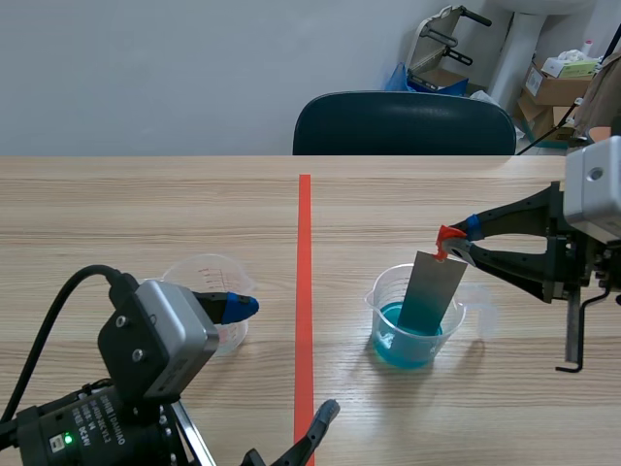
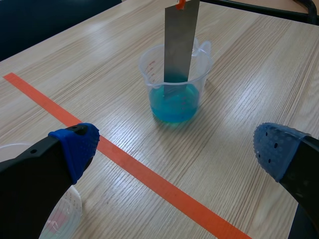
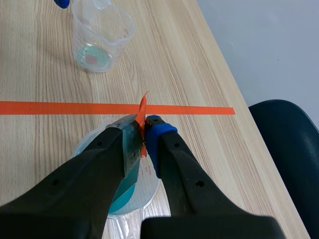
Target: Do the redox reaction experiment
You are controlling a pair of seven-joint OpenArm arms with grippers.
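Right jaws were clamped on the strip at its orange-tagged top, its lower end dipped in the blue liquid of the beaker. It probably wanted holding steady, upright and off the wall. Left jaws gaped wide, empty, beside the cup on the desk.

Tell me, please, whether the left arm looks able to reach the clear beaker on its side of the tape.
Probably yes: the left pincer is open, the clear beaker sits just beside one finger, and nothing stands between them.
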